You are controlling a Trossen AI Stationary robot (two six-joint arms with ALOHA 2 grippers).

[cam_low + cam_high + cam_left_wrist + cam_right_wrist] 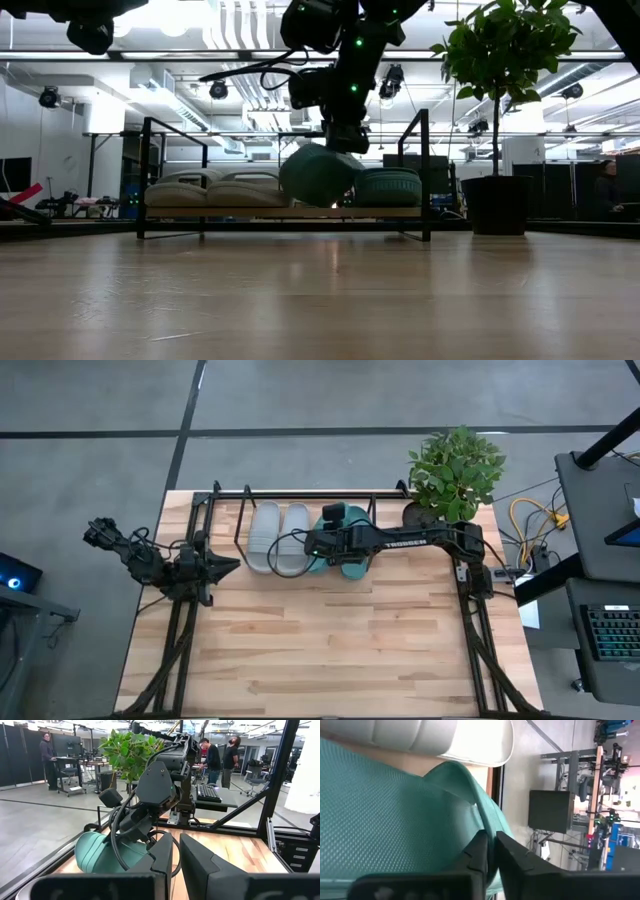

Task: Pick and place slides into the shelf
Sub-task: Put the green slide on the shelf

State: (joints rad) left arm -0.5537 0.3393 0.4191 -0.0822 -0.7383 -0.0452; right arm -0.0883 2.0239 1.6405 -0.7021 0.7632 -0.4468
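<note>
Two light grey slides [280,535] [215,188] lie side by side on the shelf [300,495] [425,170] at the table's far edge. To their right a teal slide [388,187] rests flat on the shelf's wood base. A second teal slide [318,172] [97,852] stands tilted between them, with my right gripper [313,546] [490,851] shut on it. My left gripper [232,567] [175,857] waits shut at the table's left, well above the tabletop and pointing level toward the shelf. My right gripper pinches the curved edge of the teal slide's strap [487,822] between its two fingers [479,851]. It comes from the table's right, slanting down. The slide sits tilted below the fingers; whether its lower part touches the shelf's base I cannot tell.
A potted plant [455,470] [500,60] stands at the far right corner beside the shelf. The black arm frames [470,610] run along both table sides. Bare wood tabletop [330,650] lies in front of the shelf. People stand in the room beyond [217,755].
</note>
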